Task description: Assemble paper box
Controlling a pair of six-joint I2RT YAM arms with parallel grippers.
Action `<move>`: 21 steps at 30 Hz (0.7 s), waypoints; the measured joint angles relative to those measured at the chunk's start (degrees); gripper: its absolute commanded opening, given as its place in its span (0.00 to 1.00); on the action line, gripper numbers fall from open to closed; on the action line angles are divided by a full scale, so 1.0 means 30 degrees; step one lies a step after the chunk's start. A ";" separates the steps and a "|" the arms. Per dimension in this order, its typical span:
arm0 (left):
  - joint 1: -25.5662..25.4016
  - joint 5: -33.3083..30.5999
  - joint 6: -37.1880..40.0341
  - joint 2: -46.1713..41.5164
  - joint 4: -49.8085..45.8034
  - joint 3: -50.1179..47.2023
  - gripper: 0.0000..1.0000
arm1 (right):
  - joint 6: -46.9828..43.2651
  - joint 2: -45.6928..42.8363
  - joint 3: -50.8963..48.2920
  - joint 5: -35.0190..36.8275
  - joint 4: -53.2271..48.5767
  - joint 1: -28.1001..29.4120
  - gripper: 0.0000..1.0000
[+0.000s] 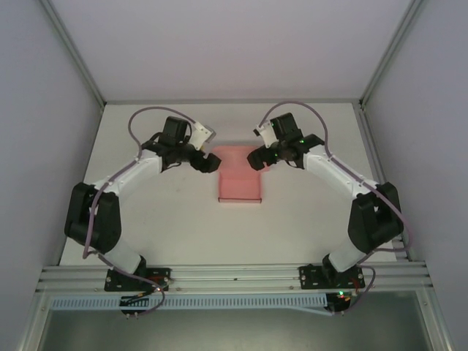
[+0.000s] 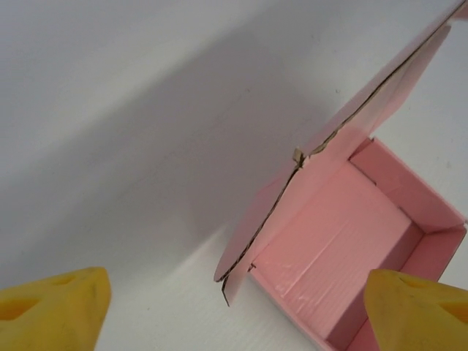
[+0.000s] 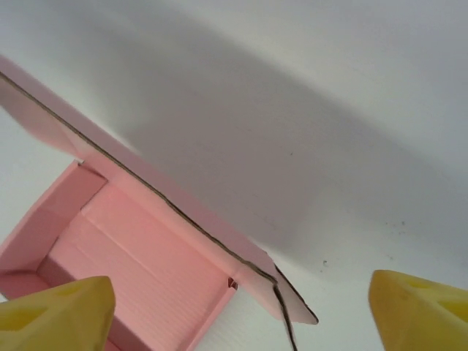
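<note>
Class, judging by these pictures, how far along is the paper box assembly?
Done: the paper box has its tray walls folded up. In hand: nothing; the left gripper and right gripper are both open at its far corners. Left: the lid stands raised, not yet folded shut.

The paper box (image 2: 344, 241) is showing pink corrugated card, finely ribbed and faintly glossy inside, its cut edges looking raw and dark. The table (image 2: 131, 110) is looking smooth, matt and white. The left claw (image 2: 235, 313) and right claw (image 3: 238, 314) are showing fingertips (image 2: 58, 307) of matt yellow plastic. The rails (image 1: 234, 272) are gleaming like brushed metal.
</note>
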 measured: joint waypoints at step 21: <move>-0.0576 0.0612 0.2492 0.2178 -0.2120 0.1865 0.11 | -0.3388 0.2608 0.1938 0.0262 -0.3381 -0.0393 0.13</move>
